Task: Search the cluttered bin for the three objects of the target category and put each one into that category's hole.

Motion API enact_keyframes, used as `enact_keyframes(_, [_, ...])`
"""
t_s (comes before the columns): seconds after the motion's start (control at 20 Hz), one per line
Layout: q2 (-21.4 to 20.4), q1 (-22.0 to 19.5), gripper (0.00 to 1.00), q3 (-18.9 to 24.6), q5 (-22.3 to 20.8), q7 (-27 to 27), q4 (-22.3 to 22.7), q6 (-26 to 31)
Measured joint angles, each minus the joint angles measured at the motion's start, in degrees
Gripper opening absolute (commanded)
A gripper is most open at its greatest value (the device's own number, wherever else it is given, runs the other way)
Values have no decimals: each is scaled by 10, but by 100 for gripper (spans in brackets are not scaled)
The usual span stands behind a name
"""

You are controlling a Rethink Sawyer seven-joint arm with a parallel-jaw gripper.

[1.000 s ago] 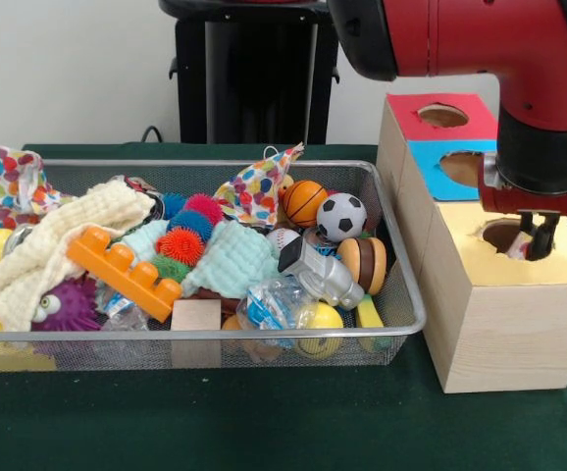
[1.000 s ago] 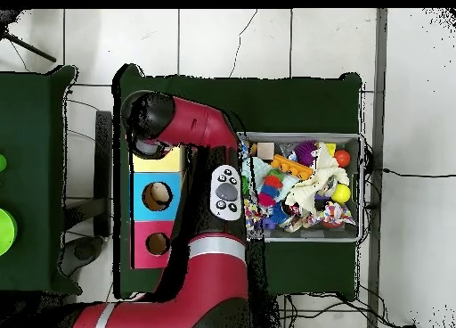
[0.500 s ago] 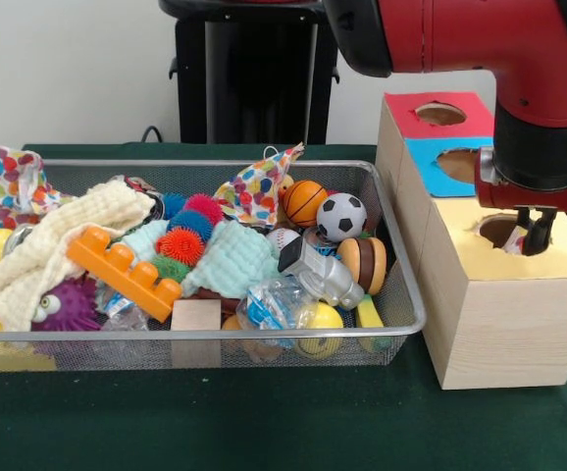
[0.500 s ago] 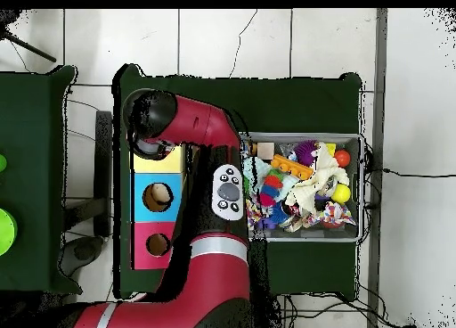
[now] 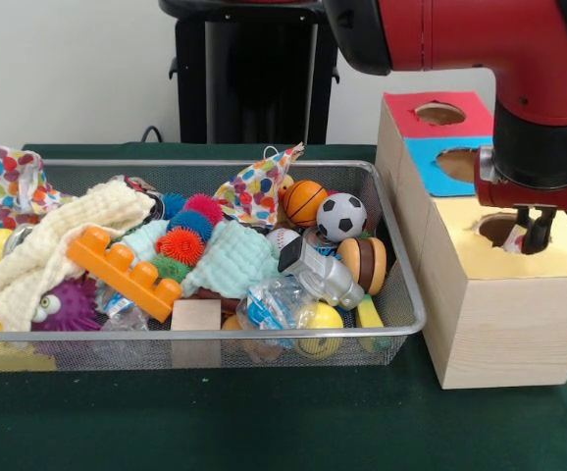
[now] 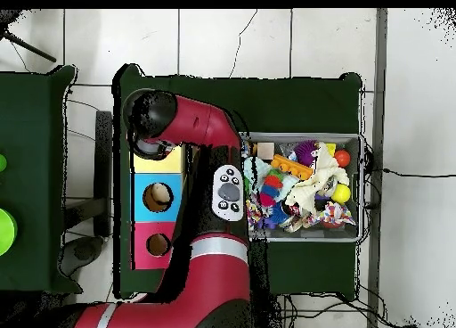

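Observation:
My gripper (image 5: 535,234) reaches down into the round hole (image 5: 499,228) in the yellow-topped wooden box (image 5: 519,270), to the right of the bin. A small pale scrap shows at the hole's edge beside it; I cannot make out what it is. In the overhead view the arm's wrist (image 6: 151,119) covers the gripper and the yellow hole. The wire bin (image 5: 401,294) holds a basketball (image 5: 305,201), a soccer ball (image 5: 341,216), a baseball (image 5: 282,238), an orange brick (image 5: 122,270), a wooden block (image 5: 196,316) and cloths.
Behind the yellow box stand a blue-topped box (image 5: 455,182) and a red-topped box (image 5: 416,113), each with a hole. In the bin lie also a purple spiky toy (image 5: 63,304), a cream cloth (image 5: 58,240) and a toy burger (image 5: 362,260). The red arm (image 6: 200,244) crosses beside the boxes.
The gripper has barely moved and is still in the yellow box's hole. Nothing in the bin has moved.

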Motion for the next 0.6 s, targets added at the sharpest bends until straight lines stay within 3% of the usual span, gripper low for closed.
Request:
enact_keyframes(0.25, [-9, -4, 0, 0, 0, 0, 10, 0])
enact_keyframes(0.6, [-60, -33, 0, 1, 1, 0, 37, 1])
